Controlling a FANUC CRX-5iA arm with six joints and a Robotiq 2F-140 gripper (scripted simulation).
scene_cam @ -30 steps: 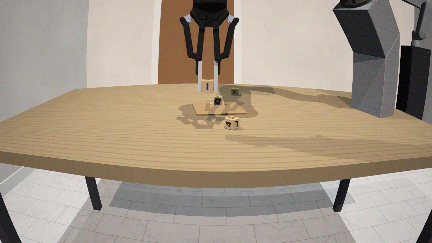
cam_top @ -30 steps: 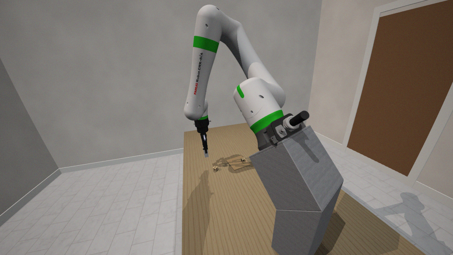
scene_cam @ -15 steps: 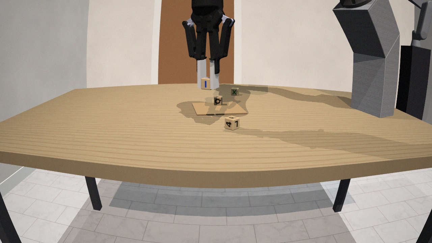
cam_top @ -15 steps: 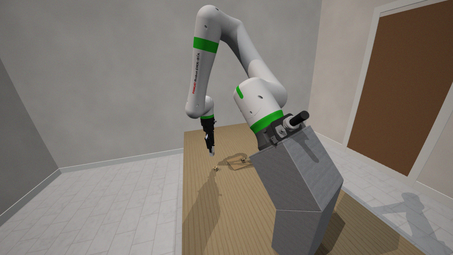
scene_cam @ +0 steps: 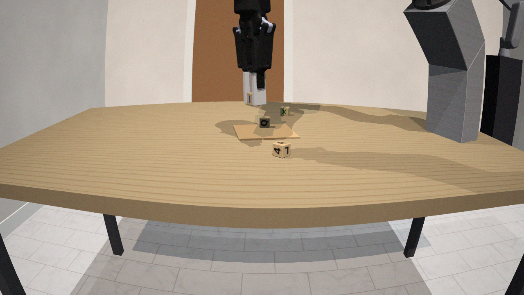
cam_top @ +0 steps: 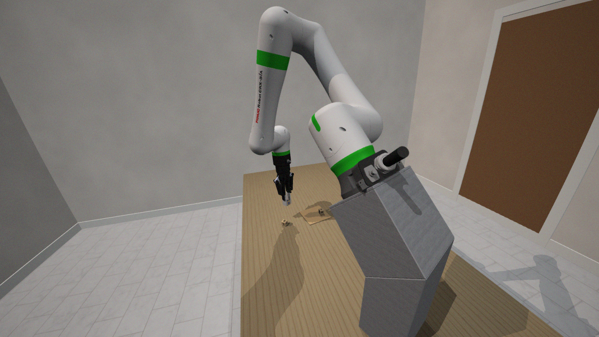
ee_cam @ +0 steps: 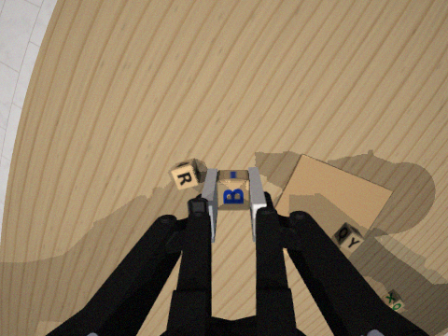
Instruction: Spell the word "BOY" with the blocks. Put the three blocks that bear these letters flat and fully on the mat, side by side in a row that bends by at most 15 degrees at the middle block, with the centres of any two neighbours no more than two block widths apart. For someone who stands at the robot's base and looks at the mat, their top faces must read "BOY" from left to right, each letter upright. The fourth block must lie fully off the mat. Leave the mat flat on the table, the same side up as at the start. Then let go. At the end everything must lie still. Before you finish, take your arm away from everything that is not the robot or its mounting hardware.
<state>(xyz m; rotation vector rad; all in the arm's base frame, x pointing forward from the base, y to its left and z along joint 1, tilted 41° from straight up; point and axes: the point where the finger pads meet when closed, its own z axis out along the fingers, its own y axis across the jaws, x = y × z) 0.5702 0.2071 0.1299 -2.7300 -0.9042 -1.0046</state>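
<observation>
A black two-fingered hand (cam_top: pixel 286 200) (scene_cam: pixel 254 100) (ee_cam: pixel 233 183) grips a small, likely light and rigid wooden cube lettered blue B (scene_cam: pixel 249 98) (ee_cam: pixel 233 196) by opposite sides, well suited to flat fingers, above the surface (cam_top: pixel 267 251) (scene_cam: pixel 146 161) (ee_cam: pixel 140 93) beside the tan square mat (cam_top: pixel 310 217) (scene_cam: pixel 249 132) (ee_cam: pixel 333 184).

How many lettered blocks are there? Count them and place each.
4: B block in the gripper; Y block on the mat; R block and green-lettered block on the table. Others may be hidden.

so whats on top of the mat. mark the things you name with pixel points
One block sits on the mat (cam_top: pixel 311 219) (scene_cam: pixel 249 132) (ee_cam: pixel 336 182), near an edge: the Y block (cam_top: pixel 321 211) (scene_cam: pixel 264 122) (ee_cam: pixel 350 239), Y up, Q on one side. The patch beneath it is covered, and the gripper (cam_top: pixel 286 200) (scene_cam: pixel 254 98) (ee_cam: pixel 233 183) hides part of the mat in the wrist view.
</observation>
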